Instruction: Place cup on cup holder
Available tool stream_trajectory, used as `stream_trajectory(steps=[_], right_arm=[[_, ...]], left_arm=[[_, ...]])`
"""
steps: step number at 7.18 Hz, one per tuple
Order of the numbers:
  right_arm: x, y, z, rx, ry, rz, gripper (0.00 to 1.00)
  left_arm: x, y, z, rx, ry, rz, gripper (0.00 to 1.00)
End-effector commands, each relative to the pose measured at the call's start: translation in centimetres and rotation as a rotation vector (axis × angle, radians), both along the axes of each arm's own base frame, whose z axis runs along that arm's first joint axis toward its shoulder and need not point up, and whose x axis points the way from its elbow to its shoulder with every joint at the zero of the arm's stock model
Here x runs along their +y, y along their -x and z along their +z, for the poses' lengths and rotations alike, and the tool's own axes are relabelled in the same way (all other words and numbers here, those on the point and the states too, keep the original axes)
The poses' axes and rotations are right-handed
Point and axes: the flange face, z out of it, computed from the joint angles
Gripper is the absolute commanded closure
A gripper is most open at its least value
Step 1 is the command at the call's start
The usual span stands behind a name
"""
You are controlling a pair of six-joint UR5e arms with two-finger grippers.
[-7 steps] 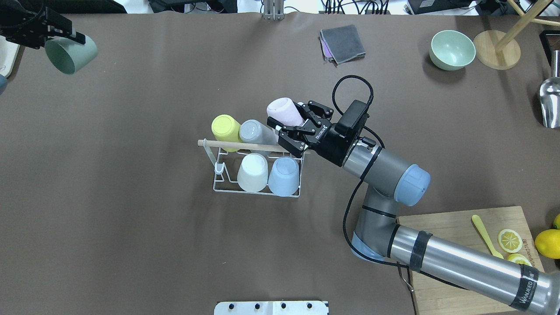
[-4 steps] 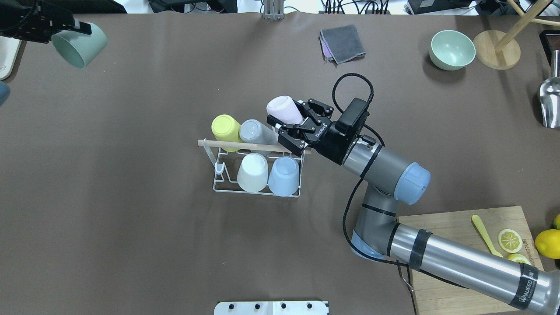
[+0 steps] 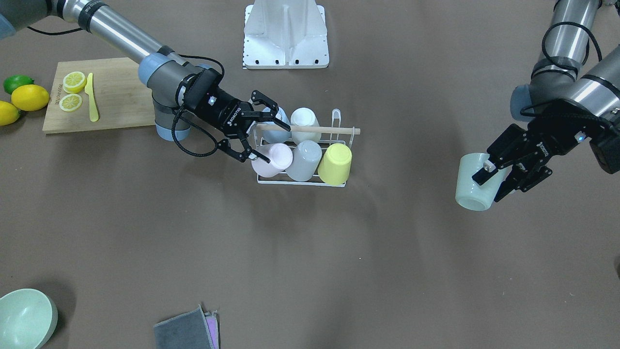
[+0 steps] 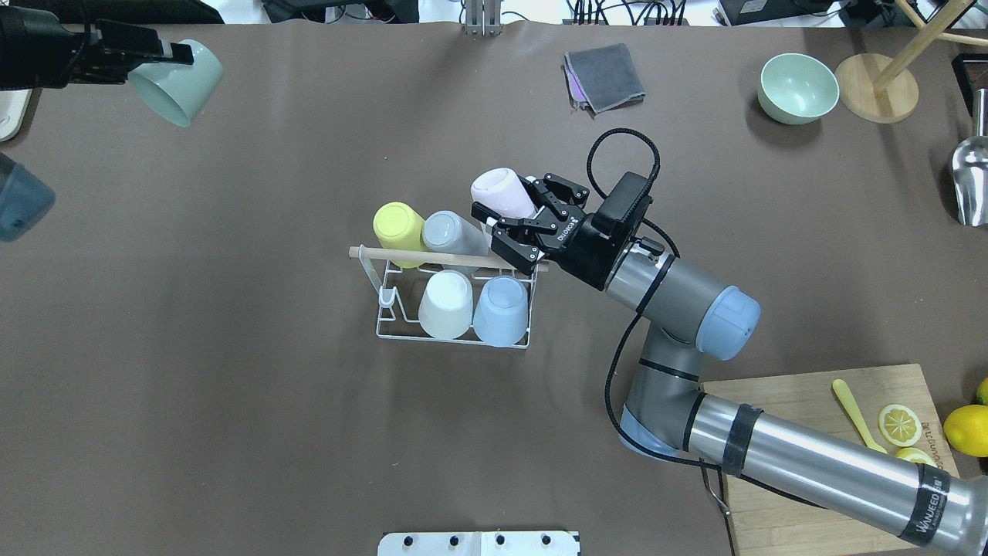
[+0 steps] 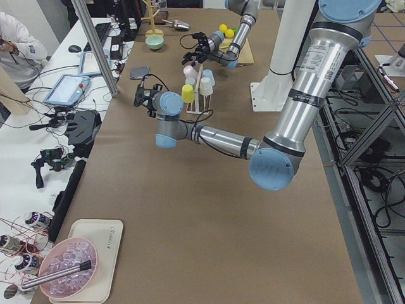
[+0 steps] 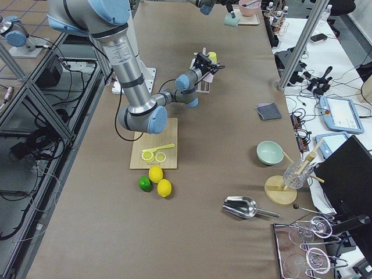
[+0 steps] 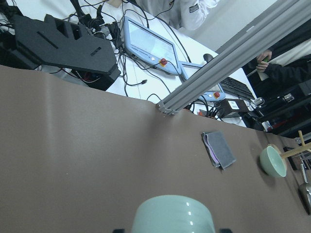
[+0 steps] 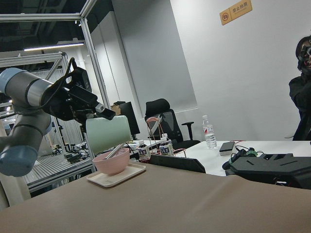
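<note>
The white wire cup holder (image 4: 384, 317) with a wooden rod handle (image 4: 401, 255) stands mid-table; it also shows in the front view (image 3: 302, 182). It holds yellow (image 4: 397, 224), grey (image 4: 449, 232), pink (image 4: 500, 193), white (image 4: 445, 303) and light blue (image 4: 502, 310) cups. One prong (image 4: 388, 298) at its left end is bare. My right gripper (image 4: 498, 235) is open, its jaws spread beside the pink cup (image 3: 272, 157). My left gripper (image 4: 166, 58) is shut on a pale green cup (image 4: 179, 86) and holds it in the air at the far left, also seen in the front view (image 3: 472, 183).
A grey cloth (image 4: 604, 76) lies at the back. A green bowl (image 4: 798, 86), a wooden stand (image 4: 876, 96) and a metal scoop (image 4: 971, 177) are back right. A cutting board (image 4: 803, 401) with lemon slices is front right. A tray with a pink bowl (image 5: 66, 275) sits at the left end.
My left gripper has carried the green cup rightward, toward the table's middle. The right gripper has stayed almost still by the pink cup.
</note>
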Motion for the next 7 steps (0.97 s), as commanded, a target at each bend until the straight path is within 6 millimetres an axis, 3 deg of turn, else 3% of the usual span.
stream_trajectory(steps=[1,2,3,4,6,7], right_arm=[[-0.3,-0.2,-0.1,0.0,0.0,0.006,0.02],[-0.9,-0.9,-0.4,-0.007,-0.003,0.018,0.02],[-2.6,-2.8,-1.2,-0.017,-0.014,0.049,0.02],[-4.7,-4.7,-1.6,-0.015,-0.019,0.075,0.02],[-9.0,-9.5,-3.4,0.027,0.0,0.088,0.01],[-9.7,-10.0,-3.6,0.042,0.017,0.093,0.01]], left_arm=[[2.4,-3.7,-1.3,0.096,-0.075,-0.018,1.0],[5.8,-6.1,0.7,0.17,-0.13,-0.046,1.0],[9.1,-9.4,1.3,0.253,-0.161,-0.078,1.0],[10.6,-11.0,0.8,0.313,-0.173,-0.115,1.0],[12.5,-10.7,-0.5,0.43,-0.254,-0.14,1.0],[13.9,-10.9,-0.6,0.461,-0.303,-0.129,1.0]])
